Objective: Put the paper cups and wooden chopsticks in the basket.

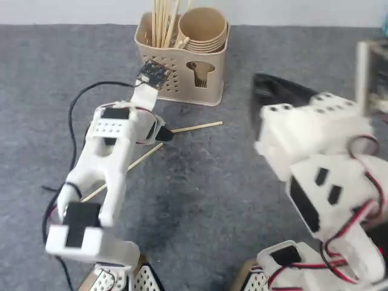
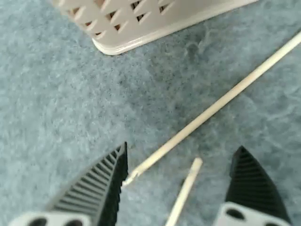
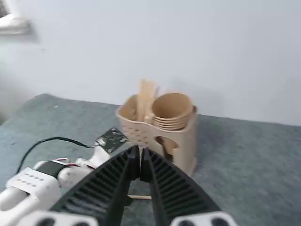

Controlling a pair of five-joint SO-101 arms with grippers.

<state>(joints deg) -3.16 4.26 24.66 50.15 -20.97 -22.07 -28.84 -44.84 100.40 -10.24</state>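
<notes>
A beige basket (image 1: 182,73) at the back of the table holds stacked paper cups (image 1: 203,30) and several upright chopsticks (image 1: 163,21). Two wooden chopsticks lie on the grey carpet in front of it: one chopstick (image 1: 197,127) near the basket and another chopstick (image 1: 121,173) angled toward the front left. My left gripper (image 2: 181,165) hangs open low over their meeting ends, the long chopstick (image 2: 216,106) and the short end (image 2: 186,188) lying between its fingers. My right gripper (image 3: 139,153) is shut on nothing, raised at the right and facing the basket (image 3: 157,134).
The left arm (image 1: 103,176) stretches from the front left toward the basket, trailing a black cable (image 1: 82,100). The bulky right arm (image 1: 321,170) fills the right side. A pale object (image 1: 373,73) stands at the far right edge. Open carpet lies in the middle.
</notes>
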